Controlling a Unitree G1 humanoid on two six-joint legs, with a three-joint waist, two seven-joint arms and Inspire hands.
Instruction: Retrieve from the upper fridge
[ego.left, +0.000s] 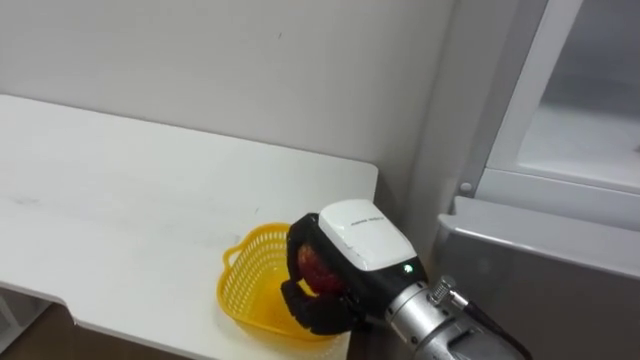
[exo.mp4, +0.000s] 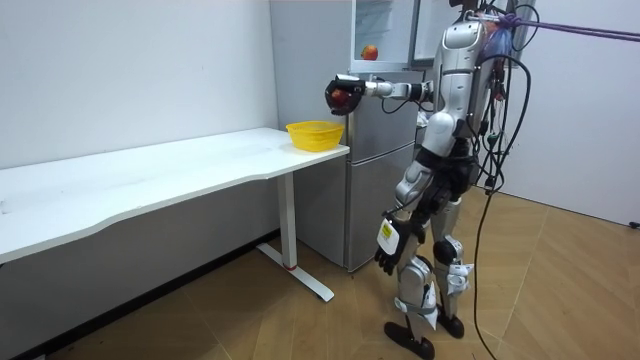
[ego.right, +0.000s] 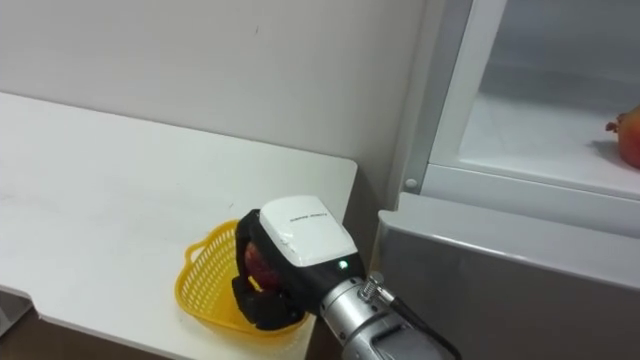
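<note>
Right hand (ego.left: 362, 236) curled round a red fruit (ego.left: 316, 266), round and glossy, maybe an apple; yellow basket (ego.left: 250, 278) below hand on desk (ego.left: 120, 200), open fridge (ego.left: 545, 262) to hand's right.

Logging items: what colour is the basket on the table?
Yellow basket; left eye view.

Tiny txt on right hand (ego.left: 358, 236), illegible.
</note>
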